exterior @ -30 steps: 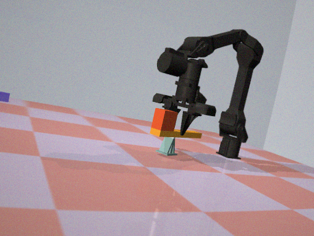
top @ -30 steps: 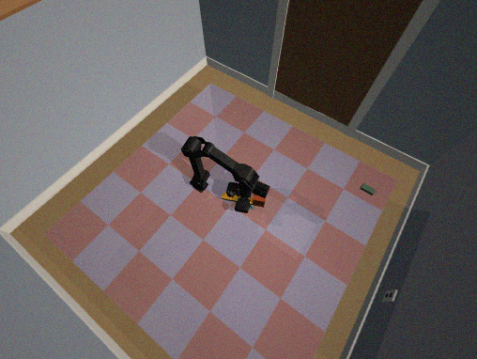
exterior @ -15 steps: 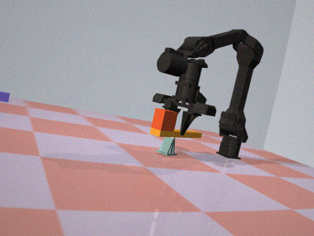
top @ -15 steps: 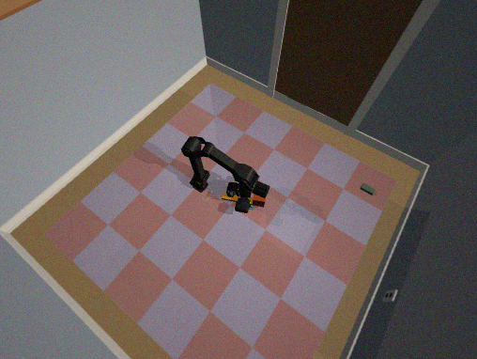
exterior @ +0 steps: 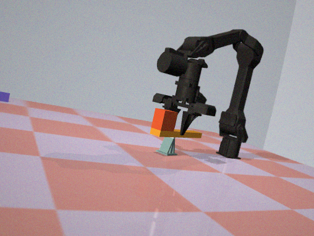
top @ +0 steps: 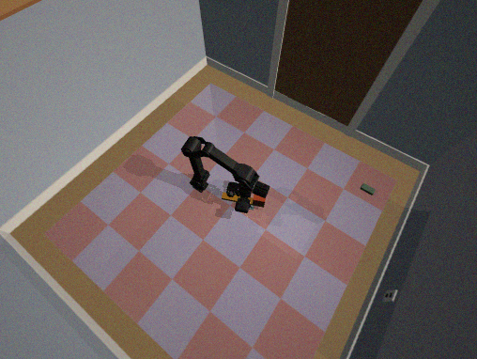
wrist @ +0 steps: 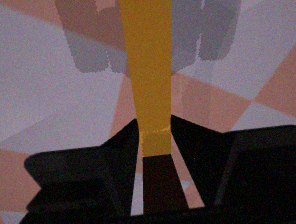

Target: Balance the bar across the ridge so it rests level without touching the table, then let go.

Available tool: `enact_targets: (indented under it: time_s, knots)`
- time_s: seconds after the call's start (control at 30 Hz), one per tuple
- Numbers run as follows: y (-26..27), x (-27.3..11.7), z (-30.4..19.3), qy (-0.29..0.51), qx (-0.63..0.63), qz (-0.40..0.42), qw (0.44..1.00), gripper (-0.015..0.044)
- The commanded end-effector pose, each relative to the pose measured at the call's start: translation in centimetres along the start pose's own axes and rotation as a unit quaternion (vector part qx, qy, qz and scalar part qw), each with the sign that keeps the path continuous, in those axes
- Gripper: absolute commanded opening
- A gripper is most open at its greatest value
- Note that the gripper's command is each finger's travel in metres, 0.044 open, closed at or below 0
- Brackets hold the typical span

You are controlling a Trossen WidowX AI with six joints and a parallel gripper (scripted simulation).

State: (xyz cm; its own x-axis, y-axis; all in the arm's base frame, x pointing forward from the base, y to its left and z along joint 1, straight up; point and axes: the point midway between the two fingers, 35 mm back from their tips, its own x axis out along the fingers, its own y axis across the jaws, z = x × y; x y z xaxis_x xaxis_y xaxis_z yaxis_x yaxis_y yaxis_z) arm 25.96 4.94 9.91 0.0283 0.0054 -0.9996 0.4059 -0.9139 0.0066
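Note:
The yellow bar (top: 230, 197) (exterior: 195, 134) (wrist: 150, 65) looks about level, clear of the floor. An orange-red block (top: 259, 199) (exterior: 163, 120) stands on one end of it; its dark side shows low in the wrist view. The pale green ridge (exterior: 167, 146) stands upright under the bar, nearer the block's end. The bar's underside is at the ridge's top; whether they touch I cannot tell. My gripper (exterior: 182, 133) (wrist: 153, 120) points down and is shut on the bar, between the block and the bare end. The far finger is mostly hidden in the exterior view.
The arm's base (top: 200, 182) (exterior: 229, 146) stands close beyond the bar's bare end. A small green block (top: 367, 189) lies far off near the room's corner. A purple block (exterior: 4, 96) shows at the left edge of the exterior view.

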Motion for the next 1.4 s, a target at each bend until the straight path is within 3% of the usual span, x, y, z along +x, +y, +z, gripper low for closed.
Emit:
enact_targets:
  time_s: [0.0, 0.27, 0.5, 1.37]
  knots:
    - [0.00, 0.00, 0.00, 0.000, 0.000, 0.000, 1.000, 0.0000]
    - [0.00, 0.00, 0.00, 0.000, 0.000, 0.000, 1.000, 0.0000]
    - [0.00, 0.00, 0.00, 0.000, 0.000, 0.000, 1.000, 0.0167]
    - [0.00, 0.00, 0.00, 0.000, 0.000, 0.000, 1.000, 0.0170]
